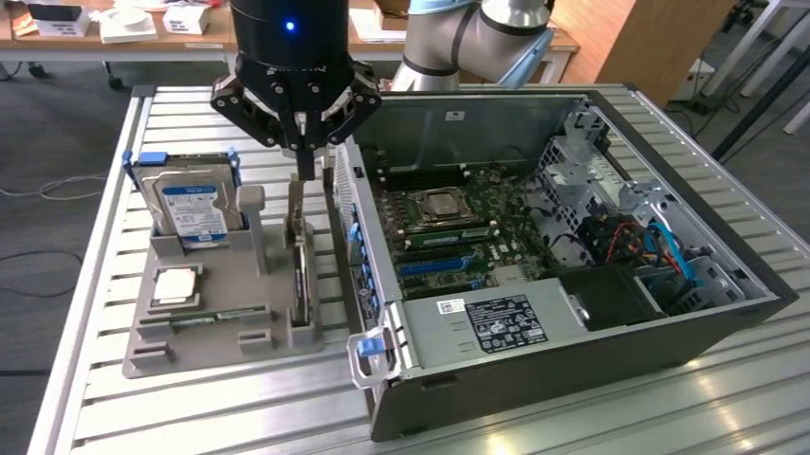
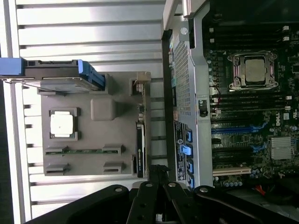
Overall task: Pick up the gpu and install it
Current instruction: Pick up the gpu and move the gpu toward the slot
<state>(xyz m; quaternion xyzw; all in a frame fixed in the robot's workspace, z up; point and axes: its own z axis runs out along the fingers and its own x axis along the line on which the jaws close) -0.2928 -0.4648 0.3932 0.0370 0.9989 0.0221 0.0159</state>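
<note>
The gpu (image 1: 300, 270) stands on its edge in a slot of the grey holder (image 1: 203, 341), a dark thin board with a tan end. In the wrist view the gpu (image 2: 140, 144) shows edge-on along the holder's (image 2: 93, 140) side nearest the case. My gripper (image 1: 305, 171) hangs just above the card's far end, fingers pressed together and holding nothing. The wrist view has the gripper's (image 2: 158, 170) tips a little to the case side of the card.
The holder also carries a silver hard drive (image 1: 190, 204), a processor chip (image 1: 174, 284) and a green memory strip (image 1: 203, 318). The open computer case (image 1: 708, 332) lies at the exterior view's right, with its motherboard (image 1: 443, 223) and slots (image 2: 233, 149) exposed.
</note>
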